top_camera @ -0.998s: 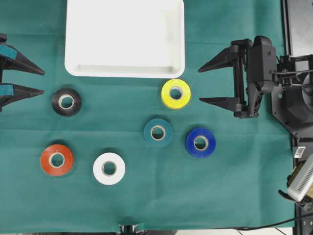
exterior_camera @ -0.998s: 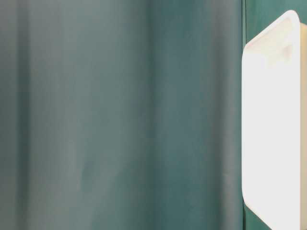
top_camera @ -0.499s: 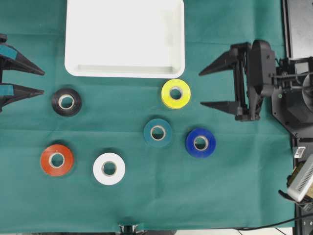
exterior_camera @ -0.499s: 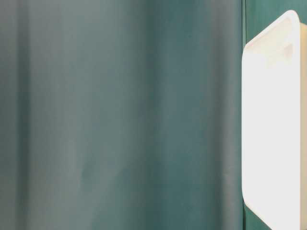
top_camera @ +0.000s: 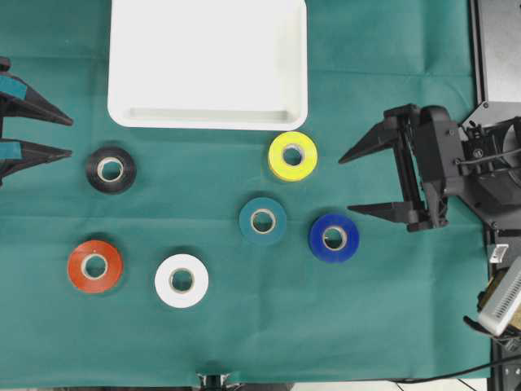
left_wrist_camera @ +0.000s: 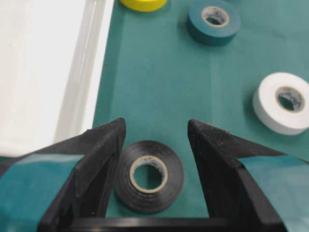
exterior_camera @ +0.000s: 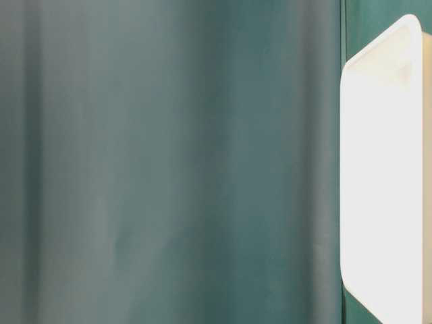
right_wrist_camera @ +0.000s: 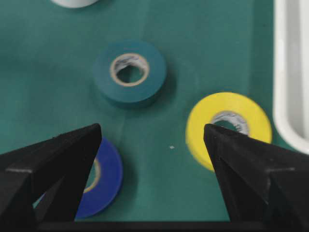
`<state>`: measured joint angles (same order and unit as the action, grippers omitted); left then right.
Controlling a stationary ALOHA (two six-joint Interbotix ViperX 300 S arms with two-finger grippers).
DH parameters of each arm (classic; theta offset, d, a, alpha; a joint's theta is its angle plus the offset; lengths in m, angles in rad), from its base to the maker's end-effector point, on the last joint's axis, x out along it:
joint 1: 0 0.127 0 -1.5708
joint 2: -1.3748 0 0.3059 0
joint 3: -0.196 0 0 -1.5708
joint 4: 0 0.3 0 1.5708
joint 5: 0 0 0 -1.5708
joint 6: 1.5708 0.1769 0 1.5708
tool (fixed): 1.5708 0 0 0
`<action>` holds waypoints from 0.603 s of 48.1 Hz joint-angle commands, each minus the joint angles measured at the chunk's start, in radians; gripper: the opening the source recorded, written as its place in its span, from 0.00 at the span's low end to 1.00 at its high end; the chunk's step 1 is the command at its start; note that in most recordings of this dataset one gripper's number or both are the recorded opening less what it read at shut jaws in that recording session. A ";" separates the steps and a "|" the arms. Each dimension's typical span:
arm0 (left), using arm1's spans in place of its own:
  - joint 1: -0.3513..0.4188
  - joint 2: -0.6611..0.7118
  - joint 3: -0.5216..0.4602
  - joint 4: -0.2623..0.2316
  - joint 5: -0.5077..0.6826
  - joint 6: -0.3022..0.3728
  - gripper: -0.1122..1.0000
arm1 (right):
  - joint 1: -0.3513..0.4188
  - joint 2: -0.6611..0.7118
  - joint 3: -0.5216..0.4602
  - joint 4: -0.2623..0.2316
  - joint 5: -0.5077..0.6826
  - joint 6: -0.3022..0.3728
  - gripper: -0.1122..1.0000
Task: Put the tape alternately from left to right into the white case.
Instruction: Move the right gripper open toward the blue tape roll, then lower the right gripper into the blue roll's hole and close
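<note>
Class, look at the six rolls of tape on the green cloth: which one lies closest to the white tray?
The yellow roll. It sits just below the white tray near its right corner, nearly touching the rim; the other five lie farther away.

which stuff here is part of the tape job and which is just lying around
Job:
black roll
red roll
white roll
teal roll
blue roll
yellow roll
white case

Lying about:
green cloth
pale device at the right edge
</note>
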<state>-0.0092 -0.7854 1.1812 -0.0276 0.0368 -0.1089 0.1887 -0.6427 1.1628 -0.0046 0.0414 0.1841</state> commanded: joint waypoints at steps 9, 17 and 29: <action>0.002 0.000 -0.009 -0.002 -0.008 0.002 0.62 | 0.015 -0.009 0.009 0.000 -0.011 0.000 0.70; 0.002 0.000 -0.008 -0.002 -0.008 0.002 0.63 | 0.015 -0.017 0.012 0.000 -0.011 0.000 0.70; 0.002 0.000 -0.008 0.000 -0.008 0.003 0.62 | 0.015 -0.020 0.009 0.000 -0.012 0.000 0.70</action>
<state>-0.0092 -0.7869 1.1827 -0.0276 0.0368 -0.1074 0.2025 -0.6596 1.1842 -0.0046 0.0383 0.1841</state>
